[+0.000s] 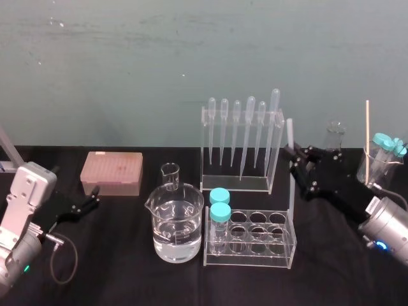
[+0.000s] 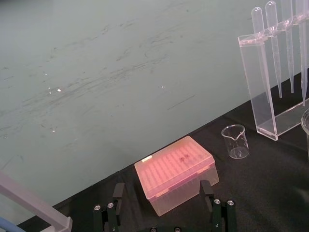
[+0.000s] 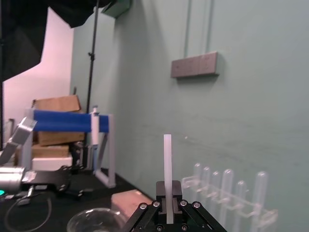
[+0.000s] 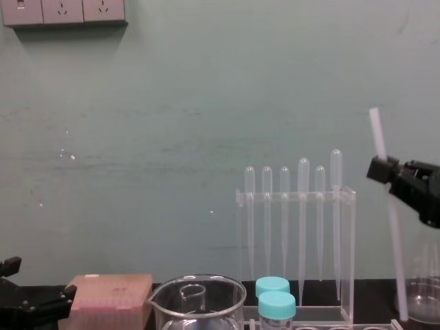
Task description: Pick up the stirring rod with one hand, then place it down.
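The right end effector (image 1: 297, 159) is pinching the rod (image 4: 377, 134), which stands nearly upright just right of the tube rack (image 1: 250, 252). The rod's middle is hidden between the fingers (image 3: 161, 191). In the head view its lower part blurs into the rack's clear edge, so I cannot tell whether it touches the bench (image 1: 127, 268). The left end effector (image 1: 94, 197) hangs parked near the pink box (image 1: 111, 172), fingers (image 2: 118, 193) spread.

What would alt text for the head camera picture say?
The right tool holds the stirring rod upright, right of the pipette rack, over a black lab table. The left tool rests open near a pink box.
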Controlling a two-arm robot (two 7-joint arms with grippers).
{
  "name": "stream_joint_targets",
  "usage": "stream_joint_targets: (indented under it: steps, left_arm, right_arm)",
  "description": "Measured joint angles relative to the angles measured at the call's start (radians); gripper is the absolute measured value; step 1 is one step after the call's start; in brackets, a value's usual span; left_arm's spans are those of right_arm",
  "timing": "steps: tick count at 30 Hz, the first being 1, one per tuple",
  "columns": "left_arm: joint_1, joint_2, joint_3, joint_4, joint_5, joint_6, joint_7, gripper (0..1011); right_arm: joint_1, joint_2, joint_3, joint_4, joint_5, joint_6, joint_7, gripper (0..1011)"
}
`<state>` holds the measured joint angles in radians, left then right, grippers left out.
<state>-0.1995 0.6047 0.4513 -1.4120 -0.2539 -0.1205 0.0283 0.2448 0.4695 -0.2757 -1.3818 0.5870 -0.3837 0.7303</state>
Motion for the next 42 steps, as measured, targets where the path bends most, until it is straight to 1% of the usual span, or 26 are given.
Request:
stream_joint_targets:
  steps: [7, 15, 20, 23, 26, 29, 38, 42]
  left_arm:
    - [0.0, 0.0, 0.0, 0.0, 0.0, 0.0, 0.0, 1000]
    - [0.0, 0.0, 0.0, 0.0, 0.0, 0.0, 0.0, 1000]
    - [0.0, 0.0, 0.0, 0.0, 0.0, 0.0, 0.0, 1000]
    - [0.0, 0.0, 0.0, 0.0, 0.0, 0.0, 0.0, 1000]
    - [0.0, 0.0, 0.0, 0.0, 0.0, 0.0, 0.0, 1000]
    - [0.0, 0.0, 0.0, 0.0, 0.0, 0.0, 0.0, 1000]
    - [0.0, 0.0, 0.0, 0.0, 0.0, 0.0, 0.0, 1000]
    - [0.0, 0.0, 0.0, 0.0, 0.0, 0.0, 0.0, 1000]
  right_arm:
    - [0.017, 0.005, -0.036, 0.02, -0.012, 0.029, 0.023, 68]
    - [0.032, 0.007, -0.057, 0.049, -0.015, 0.031, 0.042, 68]
    - [0.049, 0.002, -0.073, 0.084, -0.01, 0.033, 0.059, 68]
    - [0.067, -0.003, -0.087, 0.118, 0.001, 0.053, 0.076, 68]
    - [0.075, -0.003, -0.099, 0.133, -0.001, 0.069, 0.08, 68]
    - [0.088, 0.0, -0.12, 0.156, -0.015, 0.09, 0.081, 68]
    - [0.101, 0.006, -0.147, 0.178, -0.045, 0.11, 0.072, 68]
    - [0.104, 0.009, -0.156, 0.181, -0.06, 0.125, 0.055, 68]
